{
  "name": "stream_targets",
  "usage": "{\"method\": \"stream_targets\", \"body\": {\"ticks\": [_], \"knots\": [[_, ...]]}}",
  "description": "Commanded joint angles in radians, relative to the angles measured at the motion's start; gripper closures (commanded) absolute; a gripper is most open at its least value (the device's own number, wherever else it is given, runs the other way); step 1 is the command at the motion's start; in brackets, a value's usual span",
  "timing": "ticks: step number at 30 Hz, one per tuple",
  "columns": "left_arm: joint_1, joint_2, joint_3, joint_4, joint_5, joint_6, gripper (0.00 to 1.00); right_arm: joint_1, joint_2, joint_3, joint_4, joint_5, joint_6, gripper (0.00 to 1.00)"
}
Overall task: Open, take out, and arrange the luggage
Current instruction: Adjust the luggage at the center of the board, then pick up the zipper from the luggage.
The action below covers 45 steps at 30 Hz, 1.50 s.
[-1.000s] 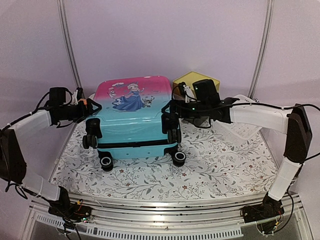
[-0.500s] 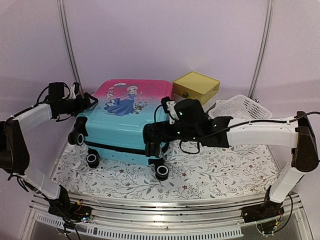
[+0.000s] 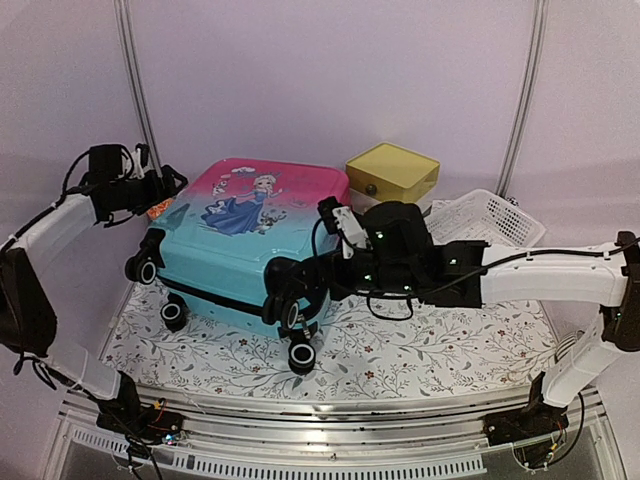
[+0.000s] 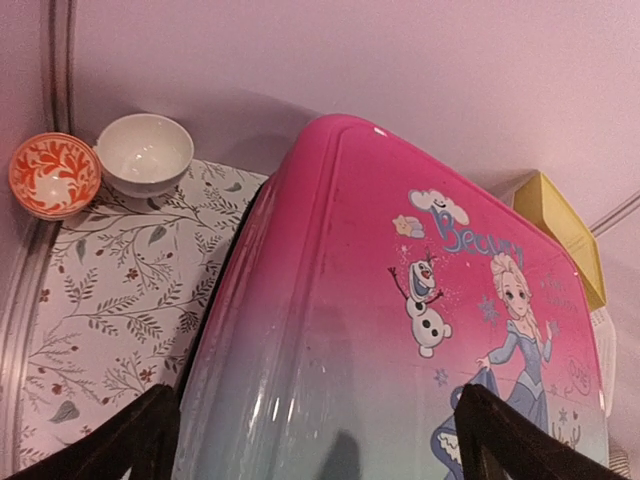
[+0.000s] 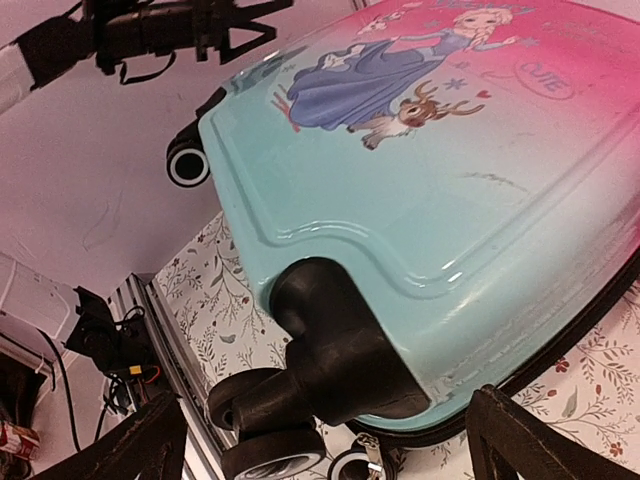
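Pale lilac walls (image 3: 330, 80) enclose the work cell, two slim metal poles (image 3: 138, 80) rising at the back. A white cloth (image 3: 450, 350) printed with leafy sprigs covers the desk (image 3: 400, 397), edged in front by an aluminium rail (image 3: 330, 425), under soft, even light.

Soft pinkish light, mild glare on the luggage (image 4: 400, 330), focus sharp.

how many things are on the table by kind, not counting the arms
luggage: 1
bowls: 2
yellow box: 1
white basket: 1
total: 5
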<state>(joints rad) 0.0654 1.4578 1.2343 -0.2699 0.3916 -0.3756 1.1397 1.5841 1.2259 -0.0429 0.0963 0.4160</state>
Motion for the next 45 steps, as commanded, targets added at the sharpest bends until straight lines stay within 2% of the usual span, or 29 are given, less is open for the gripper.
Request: {"method": "stream_targets", "body": {"ticks": [1, 8, 13, 18, 25, 29, 32, 36, 45], "knots": [[-0.004, -0.16, -0.002, -0.103, -0.127, 0.041, 0.02, -0.064, -0.083, -0.074, 0.003, 0.005, 0.035, 0.01], [-0.008, -0.413, -0.151, -0.232, -0.069, 0.007, 0.02, -0.108, -0.111, -0.106, -0.004, 0.01, 0.044, 0.0], [-0.027, -0.63, -0.282, -0.316, 0.021, -0.075, 0.06, -0.111, -0.081, -0.088, 0.005, -0.026, 0.053, 0.0], [-0.057, -0.809, -0.422, -0.33, 0.143, -0.194, 0.1, -0.11, -0.027, -0.079, 0.062, -0.098, 0.067, 0.02], [-0.071, -0.869, -0.542, -0.314, 0.164, -0.223, 0.1, -0.073, 0.119, -0.041, 0.275, -0.28, 0.137, 0.05], [-0.08, -0.857, -0.583, -0.258, 0.236, -0.235, 0.11, -0.045, 0.213, 0.066, 0.299, -0.333, 0.108, 0.04], [-0.147, -0.855, -0.608, -0.2, 0.287, -0.224, 0.12, -0.045, 0.212, 0.056, 0.317, -0.353, 0.087, 0.05], [-0.306, -0.859, -0.613, -0.187, 0.196, -0.218, 0.11, -0.044, 0.143, -0.007, 0.326, -0.328, 0.031, 0.04], [-0.625, -0.82, -0.628, -0.134, -0.023, -0.235, 0.09, -0.011, 0.031, -0.29, 0.412, -0.2, -0.053, 0.05]]}}
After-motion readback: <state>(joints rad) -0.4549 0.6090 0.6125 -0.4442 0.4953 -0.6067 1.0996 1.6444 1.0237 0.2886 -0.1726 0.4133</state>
